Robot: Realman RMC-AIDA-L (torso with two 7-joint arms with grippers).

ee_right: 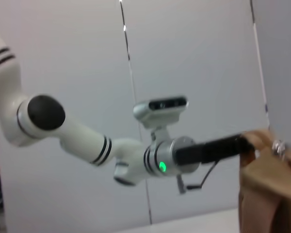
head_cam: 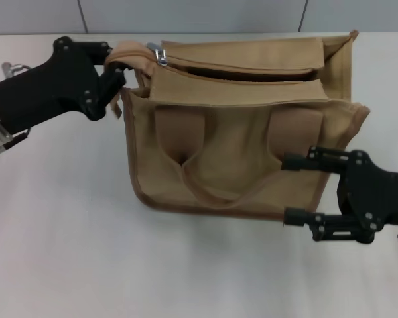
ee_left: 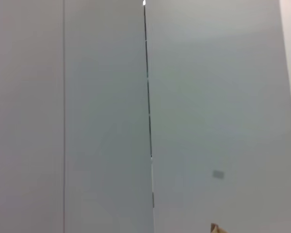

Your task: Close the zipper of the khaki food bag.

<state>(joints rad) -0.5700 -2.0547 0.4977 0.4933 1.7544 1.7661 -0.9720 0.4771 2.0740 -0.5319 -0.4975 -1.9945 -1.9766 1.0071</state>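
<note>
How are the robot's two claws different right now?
The left gripper is up at the bag's top corner, right beside the silver zipper pull. The right gripper is down by the bag's front side. The right gripper's fingers are spread wide open; the left gripper pinches the bag's corner. Both are black.

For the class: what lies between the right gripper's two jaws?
In the head view, the right gripper is open, with nothing between its jaws.

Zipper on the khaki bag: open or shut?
Open. The zipper gapes dark along the khaki food bag top; the slider sits at the left end.
</note>
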